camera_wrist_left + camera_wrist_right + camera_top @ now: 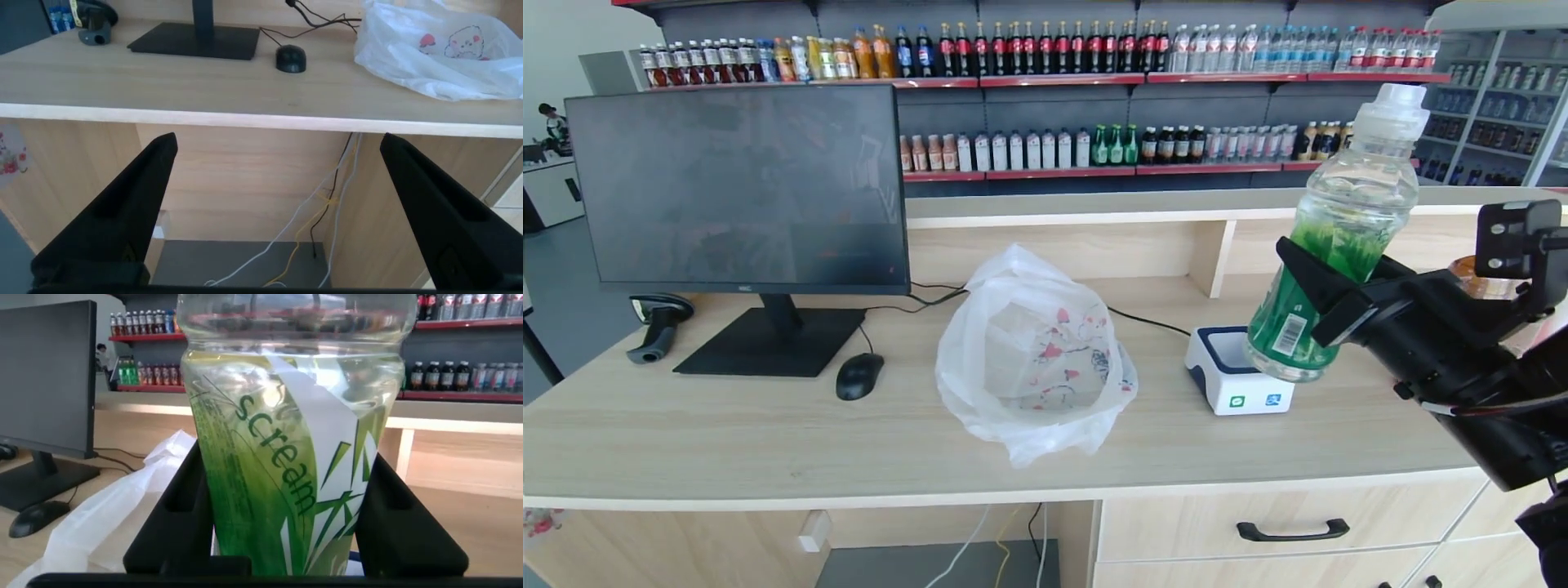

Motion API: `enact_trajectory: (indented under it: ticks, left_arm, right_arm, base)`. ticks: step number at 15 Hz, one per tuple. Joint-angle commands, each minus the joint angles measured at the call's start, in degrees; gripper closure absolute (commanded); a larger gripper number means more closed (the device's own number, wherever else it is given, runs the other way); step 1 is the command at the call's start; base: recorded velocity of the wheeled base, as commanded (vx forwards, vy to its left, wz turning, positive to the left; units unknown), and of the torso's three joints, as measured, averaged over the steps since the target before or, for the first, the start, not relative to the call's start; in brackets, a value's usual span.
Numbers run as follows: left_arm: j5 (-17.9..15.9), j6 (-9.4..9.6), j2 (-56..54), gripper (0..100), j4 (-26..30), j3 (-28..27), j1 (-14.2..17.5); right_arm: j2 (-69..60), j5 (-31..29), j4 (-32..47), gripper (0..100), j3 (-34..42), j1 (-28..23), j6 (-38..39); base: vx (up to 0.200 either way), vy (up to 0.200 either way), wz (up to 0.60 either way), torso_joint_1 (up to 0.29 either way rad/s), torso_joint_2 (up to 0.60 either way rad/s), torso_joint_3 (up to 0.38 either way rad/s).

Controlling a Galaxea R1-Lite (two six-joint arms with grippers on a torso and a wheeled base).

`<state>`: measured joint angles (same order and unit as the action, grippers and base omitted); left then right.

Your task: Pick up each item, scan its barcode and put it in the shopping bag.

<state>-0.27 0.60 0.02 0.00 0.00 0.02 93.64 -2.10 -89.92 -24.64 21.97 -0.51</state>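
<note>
My right gripper [1327, 298] is shut on a clear bottle with a green label [1327, 245] and a white cap, tilted, held just above the white barcode scanner box [1232, 382] on the counter. The barcode on the bottle's lower part faces my head camera, not the scanner. The right wrist view has the bottle [290, 457] between the black fingers [176, 514]. A crumpled white shopping bag [1033, 355] stands in the middle of the counter, left of the scanner. My left gripper [274, 212] hangs open below the counter's front edge, with nothing in it.
A monitor [739, 188] stands at the counter's back left, with a black mouse [858, 376] and a handheld scanner [658, 325] near it. Cables run behind the bag. A raised wooden ledge [1094, 208] bounds the back. Drawers [1290, 531] sit below at right.
</note>
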Motion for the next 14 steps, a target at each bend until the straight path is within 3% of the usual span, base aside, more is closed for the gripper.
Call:
enact_trajectory:
  ticks: [1, 11, 14]
  left_arm:
    - [0.0, 0.11, 0.0, 0, 0.0, 0.0, 0.0]
    - [0.0, 0.02, 0.0, 0, -0.1, 0.0, 0.0]
    - [0.0, 0.02, 0.0, 0, -0.4, 0.0, 0.0]
  right_arm:
    - [0.3, -0.3, -0.1, 100, -0.9, 0.1, -0.2]
    - [5.1, 0.8, 0.0, 100, -4.3, 0.1, -1.2]
    - [8.3, 0.7, 0.1, 100, -5.9, 0.0, -5.0]
  base:
    - [0.2, 0.0, 0.0, -0.017, -0.01, 0.002]
    - [0.0, 0.0, 0.0, 0.0, 0.0, 0.0]
    - [0.0, 0.0, 0.0, 0.0, 0.0, 0.0]
